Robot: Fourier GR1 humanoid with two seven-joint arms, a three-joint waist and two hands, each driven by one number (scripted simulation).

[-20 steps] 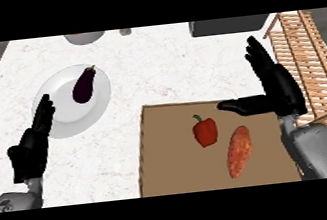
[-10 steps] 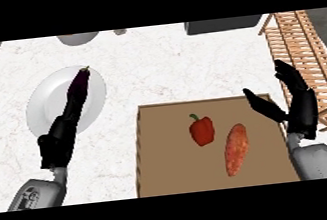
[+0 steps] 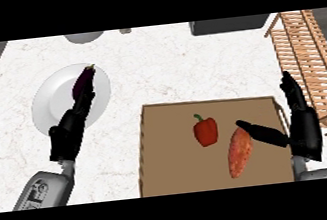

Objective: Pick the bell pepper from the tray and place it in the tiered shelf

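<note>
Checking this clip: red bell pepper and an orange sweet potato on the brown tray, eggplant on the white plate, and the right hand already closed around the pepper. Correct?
Not quite. The head view shows the right hand open beside the bell pepper, holding nothing. The rest stands: pepper and sweet potato lie on the tray, eggplant on the plate.

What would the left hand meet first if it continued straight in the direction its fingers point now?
Probably the eggplant on the white plate: the left hand points up the view toward it. Its height above the plate is unclear, so it could pass over.
</note>
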